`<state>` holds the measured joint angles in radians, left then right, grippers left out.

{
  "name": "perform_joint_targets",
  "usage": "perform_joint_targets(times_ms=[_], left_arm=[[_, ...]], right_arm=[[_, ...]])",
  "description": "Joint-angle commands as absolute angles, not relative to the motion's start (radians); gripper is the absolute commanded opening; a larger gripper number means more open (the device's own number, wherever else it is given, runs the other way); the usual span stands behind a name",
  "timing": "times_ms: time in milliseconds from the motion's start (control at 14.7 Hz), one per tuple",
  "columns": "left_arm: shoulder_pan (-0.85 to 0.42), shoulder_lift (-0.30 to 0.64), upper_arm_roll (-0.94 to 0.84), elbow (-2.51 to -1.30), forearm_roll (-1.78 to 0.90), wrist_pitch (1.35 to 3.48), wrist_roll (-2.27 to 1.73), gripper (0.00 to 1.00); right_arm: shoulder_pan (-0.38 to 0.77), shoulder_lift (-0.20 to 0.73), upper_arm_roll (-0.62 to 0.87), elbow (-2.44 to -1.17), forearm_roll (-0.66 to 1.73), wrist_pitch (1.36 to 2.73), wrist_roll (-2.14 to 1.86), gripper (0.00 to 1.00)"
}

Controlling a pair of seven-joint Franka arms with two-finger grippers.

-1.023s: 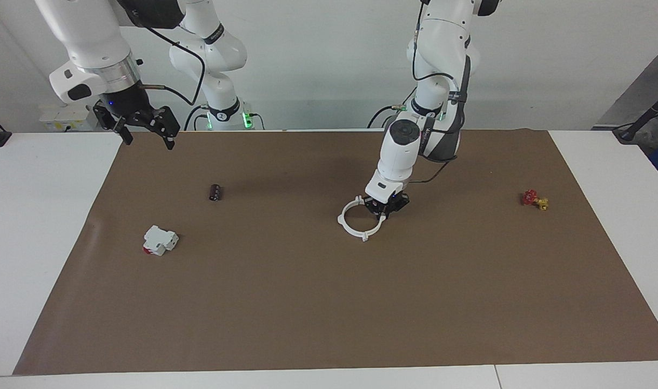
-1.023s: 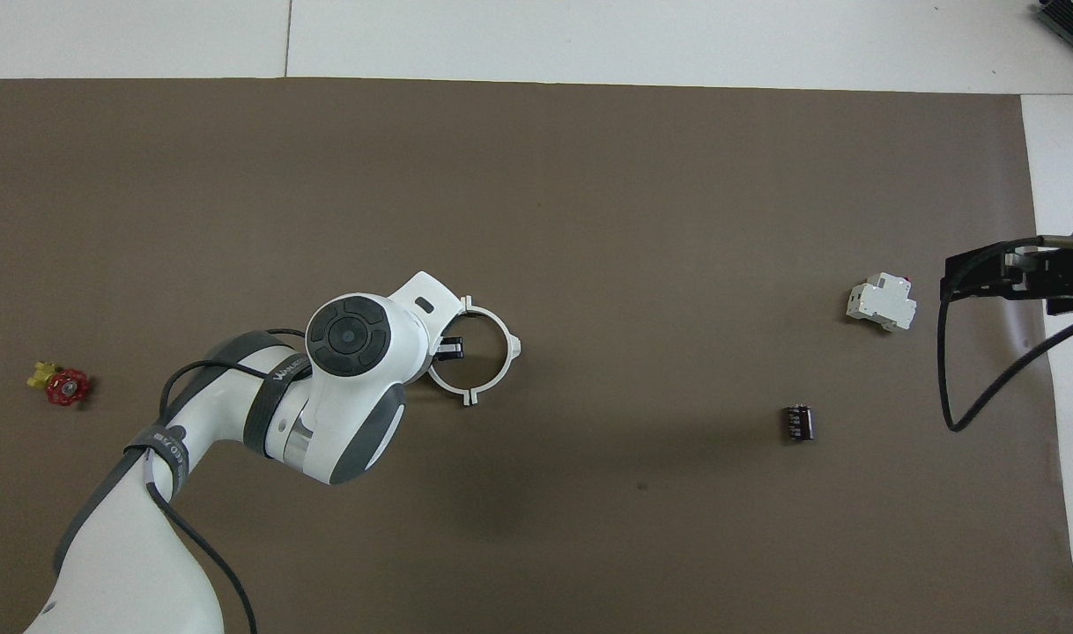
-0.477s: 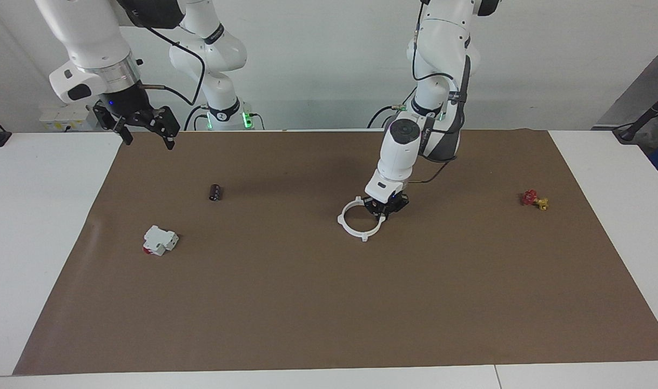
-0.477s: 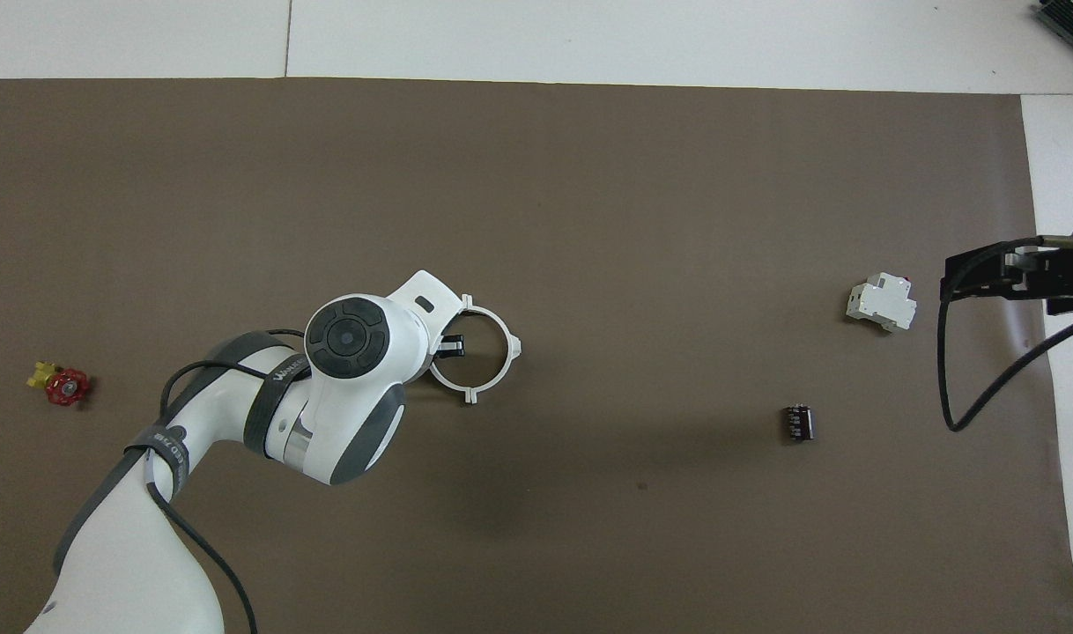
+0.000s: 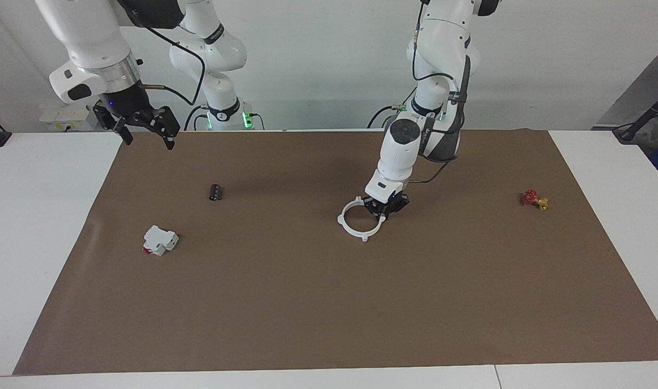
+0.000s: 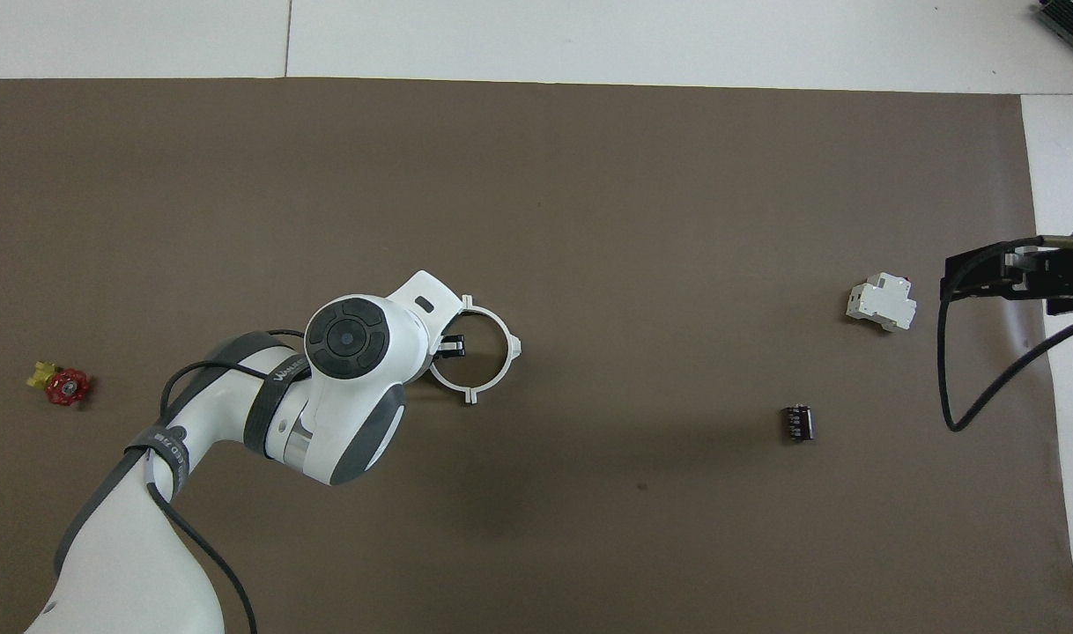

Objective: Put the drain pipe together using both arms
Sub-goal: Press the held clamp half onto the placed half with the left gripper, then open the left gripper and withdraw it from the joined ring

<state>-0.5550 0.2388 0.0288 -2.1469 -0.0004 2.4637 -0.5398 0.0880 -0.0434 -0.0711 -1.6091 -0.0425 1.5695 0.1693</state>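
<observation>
The drain pipe (image 5: 360, 219) lies flat on the brown mat (image 5: 329, 302) approx. in the middle of the table, as one closed white ring w/ small tabs sticking out around it. The left gripper (image 5: 383, 210) is down at the ring's rim, on the side toward the left arm's end of the table; in the overhead view one black fingertip (image 6: 451, 347) pokes inside the ring, so the rim seems to pass between the fingers. If the fingers pinch the rim or stand a bit loose around it, I cannot tell; the wrist covers most of the gripper from above. The ring rests on the mat, not lifted. The right gripper (image 5: 145, 135) hangs high over the mat at the right arm's end, well out from the robots, fingers spread apart and holding nothing; this arm waits. Under it lies a white box with a red part (image 5: 160, 240), and a small dark cylinder (image 5: 215, 192) lies between that box and the ring, well apart from both. A red-and-yellow valve (image 5: 534, 199) sits well away from the left gripper, toward the left arm's end of the mat. The white table (image 5: 42, 216) shows around the mat's edges.
</observation>
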Motion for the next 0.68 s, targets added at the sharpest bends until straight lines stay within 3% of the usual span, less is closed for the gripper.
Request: perform_joint_targets(times_ms=[0, 205, 341, 477, 614], left_arm=[[-0.568, 0.218, 0.04, -2.178, 0.026, 2.493, -0.563, 0.71], [-0.568, 0.218, 0.04, -2.177, 0.026, 2.493, -0.563, 0.75], [-0.568, 0.218, 0.041, -2.166, 0.026, 2.479, -0.561, 0.84], [-0.561, 0.218, 0.041, -2.149, 0.025, 2.476, -0.549, 1.0], [-0.551, 0.204, 0.043, -2.148, 0.025, 2.473, -0.54, 1.0]], right_arm=[[0.083, -0.064, -0.069, -1.629, -0.017, 1.566, 0.16, 1.0], [0.083, -0.063, -0.069, -1.629, -0.015, 1.566, 0.16, 1.0], [0.083, -0.063, -0.069, -1.629, -0.015, 1.566, 0.16, 1.0], [0.083, -0.063, -0.069, -1.629, -0.015, 1.566, 0.16, 1.0], [0.083, -0.064, -0.069, -1.629, -0.017, 1.566, 0.16, 1.0]])
